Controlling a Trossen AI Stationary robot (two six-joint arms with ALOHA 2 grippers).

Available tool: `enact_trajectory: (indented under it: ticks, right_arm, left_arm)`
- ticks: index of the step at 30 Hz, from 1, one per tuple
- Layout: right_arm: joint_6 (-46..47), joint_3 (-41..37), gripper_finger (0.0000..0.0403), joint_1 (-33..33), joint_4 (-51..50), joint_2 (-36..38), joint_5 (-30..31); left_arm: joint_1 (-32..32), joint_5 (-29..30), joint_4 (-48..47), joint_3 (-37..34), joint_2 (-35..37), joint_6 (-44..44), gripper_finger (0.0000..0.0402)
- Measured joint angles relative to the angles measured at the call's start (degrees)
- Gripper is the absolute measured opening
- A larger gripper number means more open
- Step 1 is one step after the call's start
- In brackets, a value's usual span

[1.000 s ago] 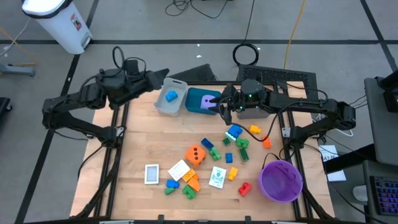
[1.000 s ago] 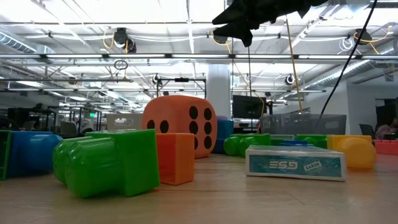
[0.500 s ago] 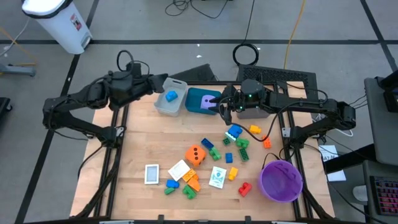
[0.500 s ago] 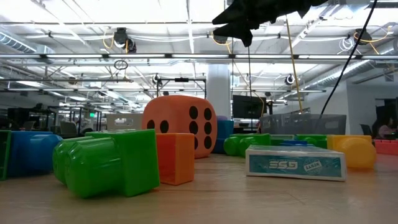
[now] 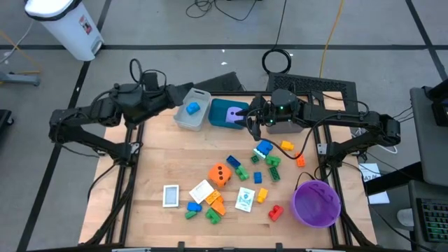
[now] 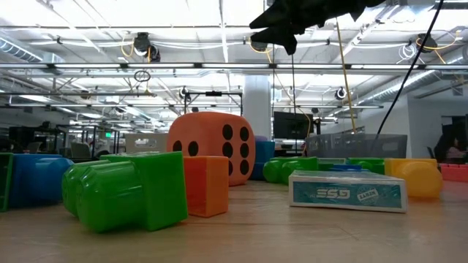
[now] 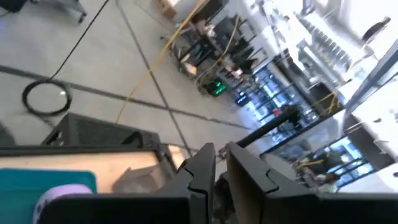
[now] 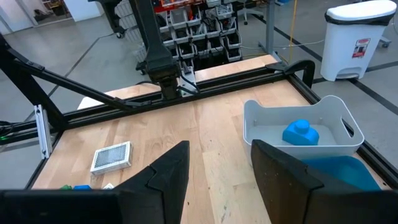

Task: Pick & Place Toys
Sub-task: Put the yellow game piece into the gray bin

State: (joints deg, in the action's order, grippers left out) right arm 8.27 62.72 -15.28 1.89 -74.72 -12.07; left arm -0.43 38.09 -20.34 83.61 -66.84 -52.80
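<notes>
Toys lie scattered over the middle and near part of the wooden surface (image 5: pixel 154 150), apparently waiting to be sorted into the containers along its far edge. Going left to right: the left gripper (image 5: pixel 183 92) hangs just outside the far-left corner with its fingers nearly shut on nothing, its arm raised high above the surface. Beside it the grey tray (image 5: pixel 192 110) already holds one blue brick (image 5: pixel 192 108), so sorting looks begun. Next, the teal tray (image 5: pixel 225 112) holds the purple die (image 5: pixel 234 117), and the right gripper (image 5: pixel 246 119) hovers over that tray's right end, jaws parted and empty in its wrist view, arm stretched level from the right. That pose reads as a release just over the tray, though I judge this only from position. Nearer, the orange die (image 5: pixel 220 174), white cards (image 5: pixel 171 195) and mixed bricks (image 5: pixel 268 164) remain loose. The purple bowl (image 5: pixel 316 203) sits at the near right.
</notes>
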Motion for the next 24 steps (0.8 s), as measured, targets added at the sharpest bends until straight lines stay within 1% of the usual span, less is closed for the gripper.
enact_trajectory:
  ticks: [4,6,20,24]
  right_arm:
    - [-0.02,0.00,0.0167,0.01,0.00,0.00,0.01]
    - [0.00,0.01,0.0167,0.00,0.00,0.00,-0.01]
    - [-0.01,0.01,0.0167,0.01,0.00,0.00,0.01]
    - [-0.02,0.00,0.0167,0.01,0.00,0.00,-0.01]
  left_arm:
    - [-1.68,3.74,0.83,0.00,-0.07,1.73,0.0047]
    - [-2.13,4.56,0.71,0.00,-0.07,1.90,0.0047]
    - [-2.31,4.10,0.24,0.00,-0.05,5.43,0.0047]
    - [-2.31,3.89,-1.45,0.00,-0.05,5.46,0.0047]
